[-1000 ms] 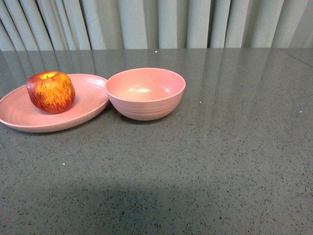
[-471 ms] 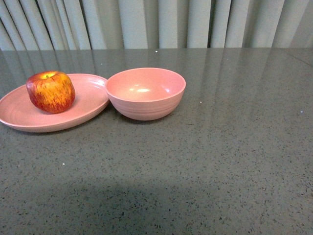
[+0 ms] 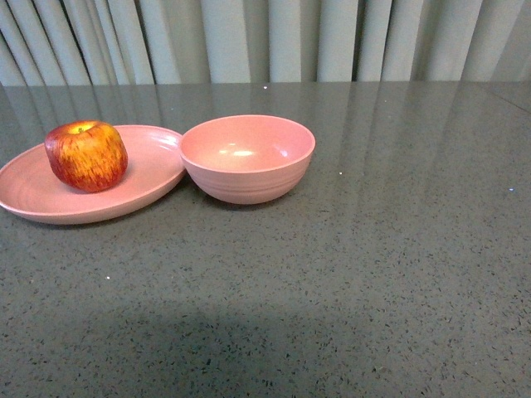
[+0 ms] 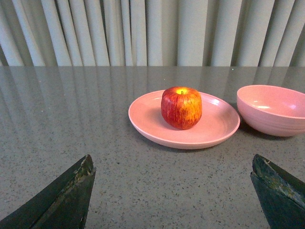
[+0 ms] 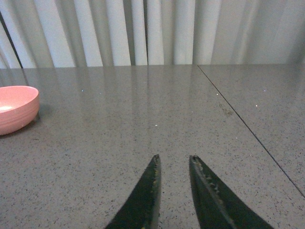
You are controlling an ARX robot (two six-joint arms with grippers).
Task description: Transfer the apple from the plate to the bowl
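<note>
Left gripper (image 4: 172, 160) fingers stand wide apart, empty. Right gripper (image 5: 174, 157) fingers sit nearly together, empty. The apple (image 3: 86, 155) rests on the plate (image 3: 33, 195) near the left edge of the bench (image 3: 373, 290).

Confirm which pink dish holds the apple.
The wide shallow pink oval plate, left of the deep round pink bowl; the red-and-yellow apple sits on it, the bowl is empty.

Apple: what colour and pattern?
The apple is red with yellow-orange streaks; the overhead view shows it best.
</note>
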